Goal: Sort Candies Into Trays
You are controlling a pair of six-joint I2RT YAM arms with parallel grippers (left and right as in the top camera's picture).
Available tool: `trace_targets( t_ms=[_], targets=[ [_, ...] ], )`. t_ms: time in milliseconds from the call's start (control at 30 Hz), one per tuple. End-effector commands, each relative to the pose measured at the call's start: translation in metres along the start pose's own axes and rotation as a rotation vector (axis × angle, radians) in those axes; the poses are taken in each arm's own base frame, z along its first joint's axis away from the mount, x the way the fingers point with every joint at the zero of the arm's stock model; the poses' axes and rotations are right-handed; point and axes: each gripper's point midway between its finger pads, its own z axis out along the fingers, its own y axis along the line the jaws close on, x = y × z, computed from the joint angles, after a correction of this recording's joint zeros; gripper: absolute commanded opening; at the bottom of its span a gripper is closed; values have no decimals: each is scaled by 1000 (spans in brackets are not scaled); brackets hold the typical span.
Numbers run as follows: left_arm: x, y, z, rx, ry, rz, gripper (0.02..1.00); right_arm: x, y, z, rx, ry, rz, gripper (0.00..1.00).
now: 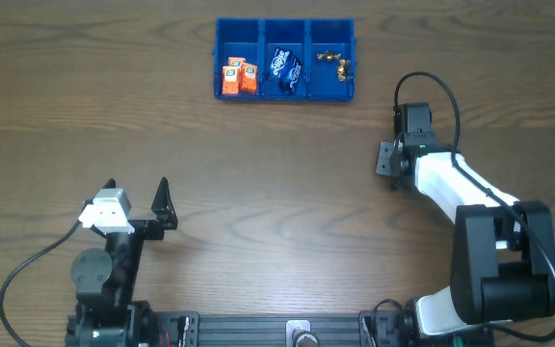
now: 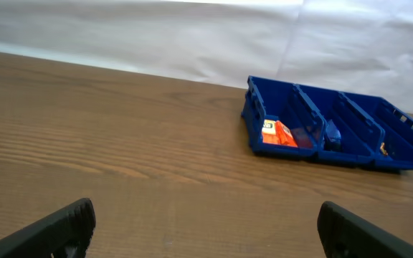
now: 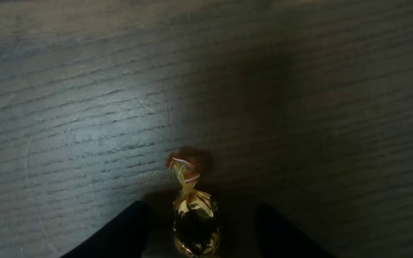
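Overhead view of a wooden table [image 1: 258, 212] with a blue three-compartment tray [image 1: 284, 96] at its far side; orange candies [image 1: 239, 79] lie in the left compartment, blue-wrapped candies [image 1: 285, 69] in the middle, gold candies [image 1: 335, 63] in the right compartment [image 1: 332, 85]. The right gripper [image 1: 390, 166] is over bare wood, near the tray's right end but apart from it; its wrist view shows one gold-wrapped candy [image 3: 194, 218], twisted end outward, at the gripper's centre; whether the gripper is clamped on it or only straddles it cannot be told. The left gripper [image 1: 137, 185] hangs wide open and empty near its base, well apart from the tray. The step in hand appears to be the pickup or carry of this gold candy; the next move likely calls for a sure hold, a lift, then travel over the right compartment and a release among the matching gold pieces, clear of the divider.
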Motion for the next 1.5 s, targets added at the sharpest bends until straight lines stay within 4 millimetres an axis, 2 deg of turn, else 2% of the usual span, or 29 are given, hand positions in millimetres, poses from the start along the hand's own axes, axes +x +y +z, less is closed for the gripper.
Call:
trace_targets(
  t_ms=[33, 167, 333, 433, 500, 600, 700, 833, 900, 933, 1000, 1067, 1133, 1200, 1267, 1367, 1500],
  targets=[
    [17, 2, 1, -1, 50, 4, 996, 4, 0, 5, -5, 20, 11, 400],
    [17, 2, 1, -1, 50, 4, 998, 5, 0, 6, -9, 21, 11, 255],
    [16, 2, 1, -1, 49, 5, 998, 4, 3, 6, -23, 21, 11, 200],
    [17, 2, 1, -1, 50, 4, 998, 2, 21, 0, -95, 9, -3, 174],
    [17, 2, 1, -1, 50, 4, 998, -2, 36, -11, -145, -18, -24, 163],
    [17, 2, 1, -1, 50, 4, 996, -17, 63, -48, -211, -121, -74, 156],
    [17, 2, 1, -1, 50, 4, 998, -36, 98, -106, -295, -283, -148, 156],
    [17, 2, 1, -1, 50, 4, 996, -74, 121, -175, -300, -488, -174, 154],
    [17, 2, 1, -1, 50, 4, 998, -94, 128, -195, -308, -539, -181, 154],
    [17, 2, 1, -1, 50, 4, 998, -112, 134, -209, -321, -573, -171, 143],
    [17, 2, 1, -1, 50, 4, 998, -137, 144, -219, -322, -609, -178, 130],
    [17, 2, 1, -1, 50, 4, 998, -162, 153, -220, -313, -624, -190, 130],
    [17, 2, 1, -1, 50, 4, 998, -182, 162, -213, -296, -616, -192, 130],
    [17, 2, 1, -1, 50, 4, 998, -198, 169, -198, -278, -594, -190, 132],
    [17, 2, 1, -1, 50, 4, 998, -211, 172, -174, -255, -563, -185, 132],
    [17, 2, 1, -1, 50, 4, 998, -219, 168, -141, -230, -525, -156, 137],
    [17, 2, 1, -1, 50, 4, 998, -216, 162, -110, -214, -469, -131, 145]
  ],
)
